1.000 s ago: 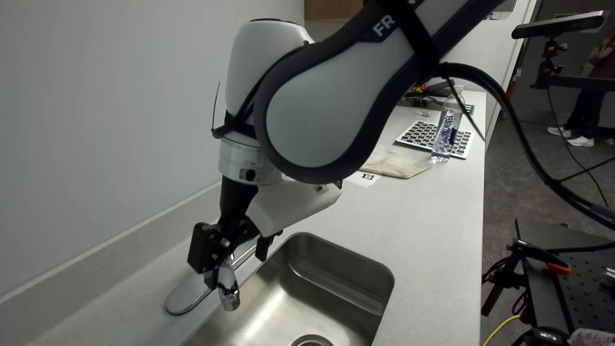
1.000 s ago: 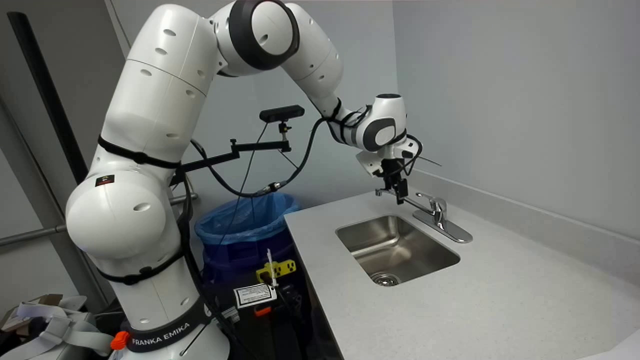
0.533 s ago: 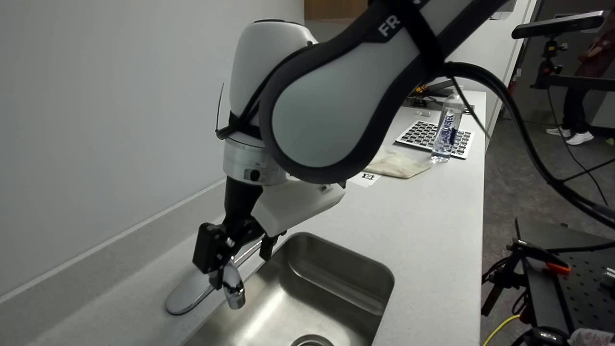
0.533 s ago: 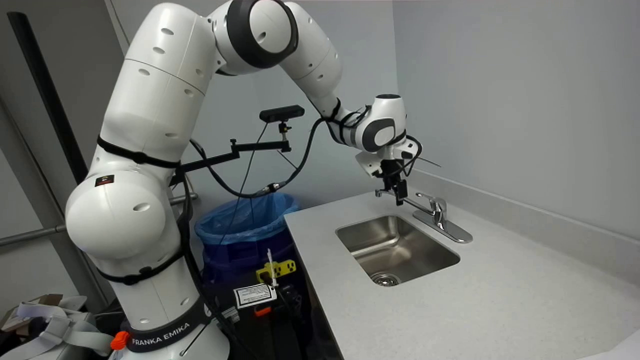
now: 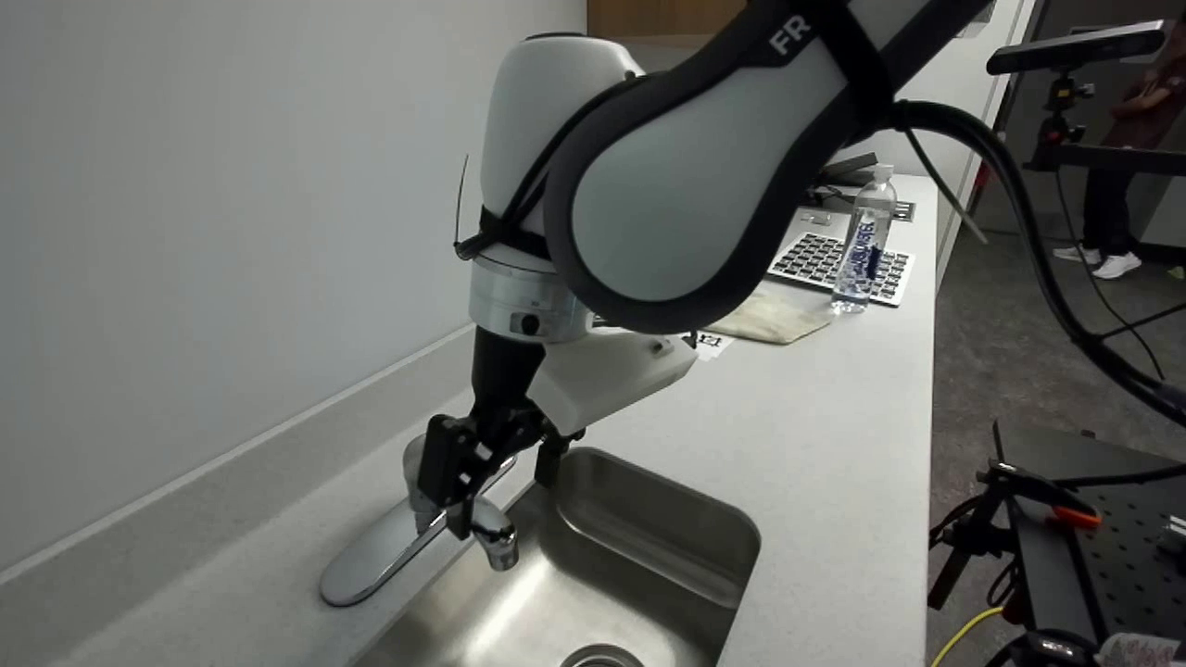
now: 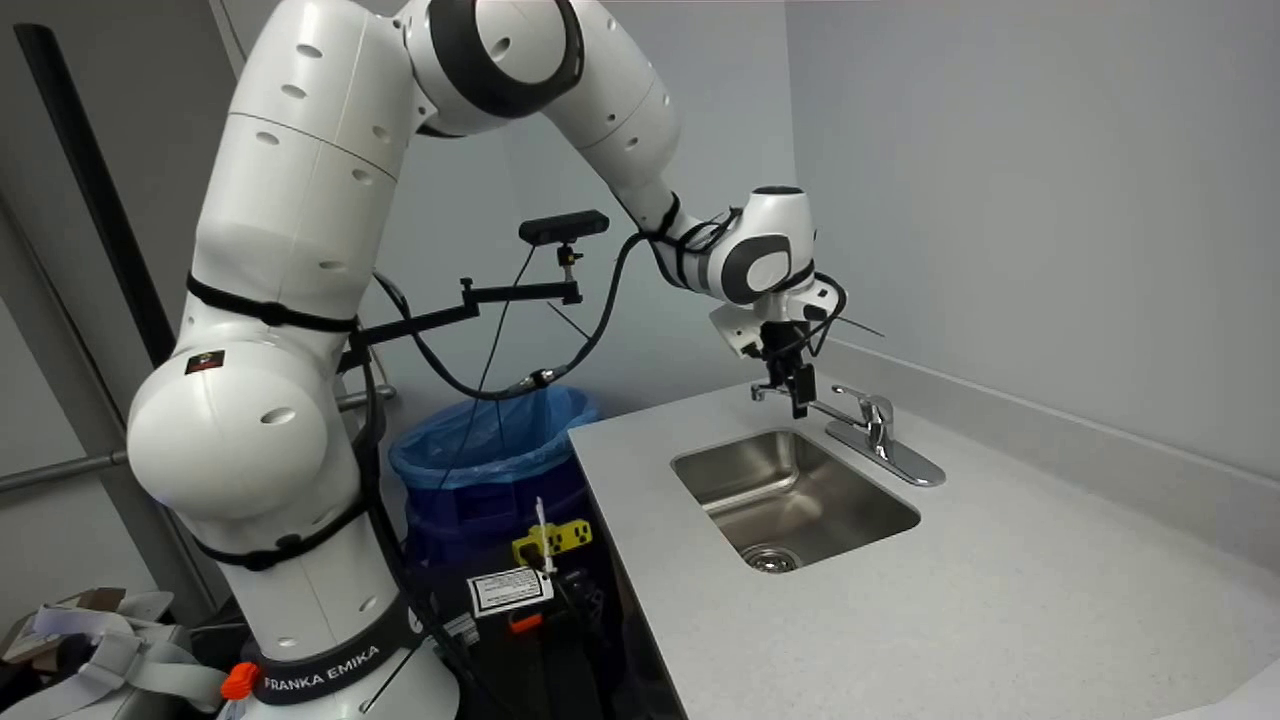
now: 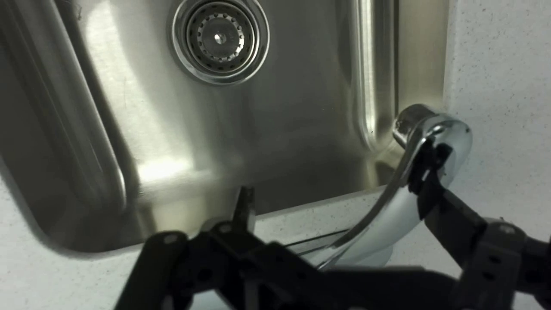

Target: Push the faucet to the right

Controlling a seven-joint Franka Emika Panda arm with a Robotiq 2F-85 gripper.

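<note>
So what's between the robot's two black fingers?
The chrome faucet: in the wrist view its spout passes between the spread fingers of the gripper, close beside one; the sink shows in the gap.

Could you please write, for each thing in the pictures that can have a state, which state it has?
Gripper: open, fingers apart, spout between them.
Sink basin: uncovered.
Faucet: spout swung toward one side of the basin; no running water visible.
Drain strainer: in place; open or sealed, I cannot tell.
Bin: open, blue liner fitted.
Bottle: upright, seemingly capped.
Pale cloth-like piece: lying flat.
</note>
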